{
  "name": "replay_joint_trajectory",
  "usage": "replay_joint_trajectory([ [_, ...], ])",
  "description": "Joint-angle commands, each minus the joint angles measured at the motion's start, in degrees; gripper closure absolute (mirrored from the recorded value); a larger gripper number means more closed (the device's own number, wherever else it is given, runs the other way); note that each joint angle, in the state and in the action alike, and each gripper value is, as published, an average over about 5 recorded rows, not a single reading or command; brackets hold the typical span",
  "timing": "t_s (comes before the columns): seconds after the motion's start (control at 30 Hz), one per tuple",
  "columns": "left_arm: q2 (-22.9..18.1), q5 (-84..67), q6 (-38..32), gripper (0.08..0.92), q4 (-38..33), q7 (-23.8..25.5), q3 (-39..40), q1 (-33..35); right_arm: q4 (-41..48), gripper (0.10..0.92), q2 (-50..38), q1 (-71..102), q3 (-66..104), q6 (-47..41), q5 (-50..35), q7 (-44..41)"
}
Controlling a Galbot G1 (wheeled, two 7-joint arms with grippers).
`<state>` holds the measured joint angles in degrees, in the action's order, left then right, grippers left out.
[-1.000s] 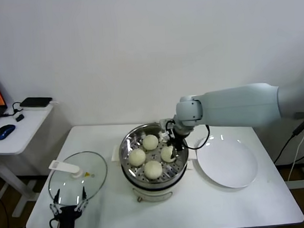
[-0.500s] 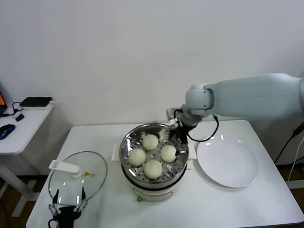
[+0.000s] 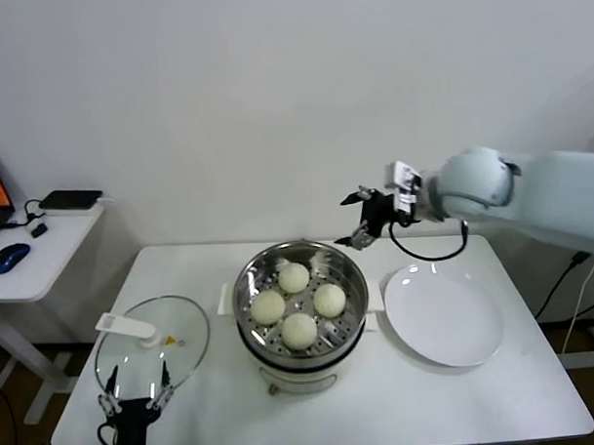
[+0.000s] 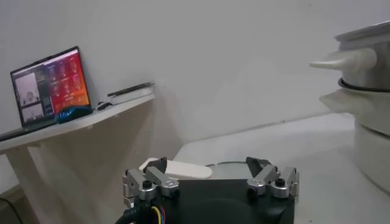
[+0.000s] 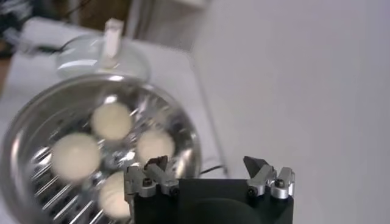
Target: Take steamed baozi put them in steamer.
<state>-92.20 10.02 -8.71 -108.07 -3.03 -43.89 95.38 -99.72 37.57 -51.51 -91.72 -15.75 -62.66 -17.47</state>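
The white desk (image 3: pixel 459 397) carries everything, with bare surface along its front edge and at its right front corner. The steamer (image 3: pixel 301 305) stands near the middle of the desk, set back from the front edge, lid off. Inside it, 4 steamed baozi (image 3: pixel 299 330) lie on the perforated tray, close together, none leaning on the wall. Just right of the steamer lies a white plate (image 3: pixel 444 320), bare, its rim near the steamer's right handle. To the left lies a glass lid (image 3: pixel 151 347) with a white handle, apart from the steamer.

The right hand (image 3: pixel 363 218) hangs in the air above the desk's back edge, behind and right of the steamer, jaws spread wide, holding nothing. The left hand (image 3: pixel 136 406) sits low at the desk's front left edge by the lid, jaws apart and empty.
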Motion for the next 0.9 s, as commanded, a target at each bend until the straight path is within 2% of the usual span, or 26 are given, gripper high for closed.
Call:
replay_joint_trajectory([
  [0.03, -1.6, 0.1, -1.3, 0.177, 1.4, 0.0, -0.2, -0.4, -8.7, 0.203, -22.0, 77.0, 70.9, 16.3, 6.6, 17.7],
  [0.1, -1.7, 0.3, -1.9, 0.177, 1.8, 0.0, -0.3, -0.6, -9.1, 0.203, -17.5, 98.3, 90.1, 19.9, 10.3, 17.9],
  [0.17, -1.9, 0.4, -2.6, 0.177, 2.0, 0.0, -0.3, -0.7, -9.1, 0.203, -10.8, 112.3, 102.0, 23.0, 14.5, 17.6],
  [0.3, -2.0, 0.3, -4.1, 0.177, 2.3, -0.1, -0.1, -0.7, -7.7, 0.203, 3.6, 127.1, 113.0, 29.5, 23.5, 15.0],
  [0.47, -2.3, 0.0, -4.8, 0.177, 2.0, -0.5, -0.3, -0.3, -4.3, 0.203, 18.4, 140.1, 118.5, 41.8, 31.5, 9.9],
  [0.6, -2.3, -0.3, -5.0, 0.177, 1.6, -0.9, -0.3, 0.3, -3.6, 0.203, 25.7, 147.6, 119.5, 49.2, 32.1, 7.6],
  [0.9, -2.5, -0.1, -5.2, 0.177, 1.4, -1.2, -0.1, 0.8, -1.1, 0.203, 32.1, 156.2, 117.3, 57.7, 32.6, 7.1],
])
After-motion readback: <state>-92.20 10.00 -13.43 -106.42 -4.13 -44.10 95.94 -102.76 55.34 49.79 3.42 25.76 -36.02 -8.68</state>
